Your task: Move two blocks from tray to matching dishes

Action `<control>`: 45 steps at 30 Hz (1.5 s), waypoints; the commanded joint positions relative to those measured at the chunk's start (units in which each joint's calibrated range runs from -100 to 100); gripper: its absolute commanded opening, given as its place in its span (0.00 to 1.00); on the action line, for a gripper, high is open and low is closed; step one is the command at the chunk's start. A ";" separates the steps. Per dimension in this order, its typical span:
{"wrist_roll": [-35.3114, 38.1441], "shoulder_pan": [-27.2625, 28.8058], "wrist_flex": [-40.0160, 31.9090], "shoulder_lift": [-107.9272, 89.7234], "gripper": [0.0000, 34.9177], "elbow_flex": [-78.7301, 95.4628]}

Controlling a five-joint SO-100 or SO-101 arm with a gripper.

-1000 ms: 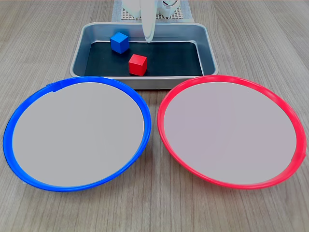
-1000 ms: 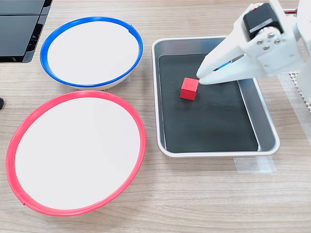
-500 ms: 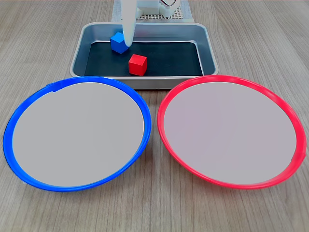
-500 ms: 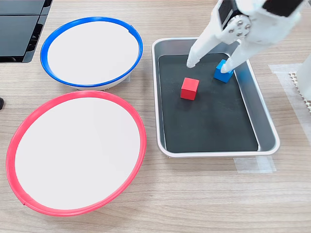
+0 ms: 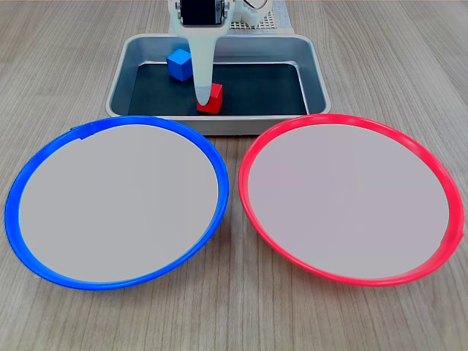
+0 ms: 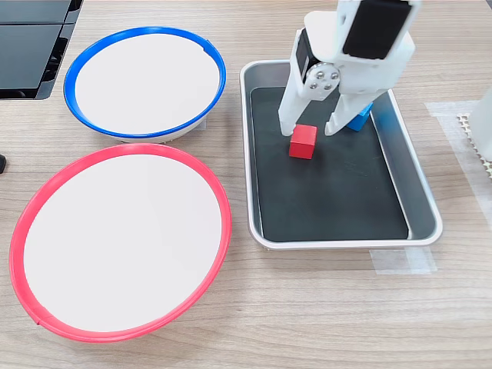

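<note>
Nothing is delivered yet: both cubes, red [image 6: 303, 141] and blue [image 5: 178, 64], are left in the tray [image 6: 422, 201], with the gripper [image 6: 310, 129] spread open astride the red one.

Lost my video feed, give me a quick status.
Gripper open, straddling small red cube in silver metal tray. Small blue cube behind it, untouched. Blue-rimmed round dish and red-rimmed round dish empty, nothing blocking.

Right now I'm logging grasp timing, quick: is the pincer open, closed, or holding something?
Pincer: open, fingers straddling the red block in the tray, holding nothing yet.
</note>
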 commanded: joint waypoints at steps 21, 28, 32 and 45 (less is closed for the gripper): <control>-1.47 -22.15 -15.96 25.20 0.02 -42.95; 1.81 -22.72 -17.36 21.27 0.68 -34.57; 2.78 -19.89 -6.22 9.93 0.01 -30.02; 27.35 16.91 22.01 -20.01 0.05 2.12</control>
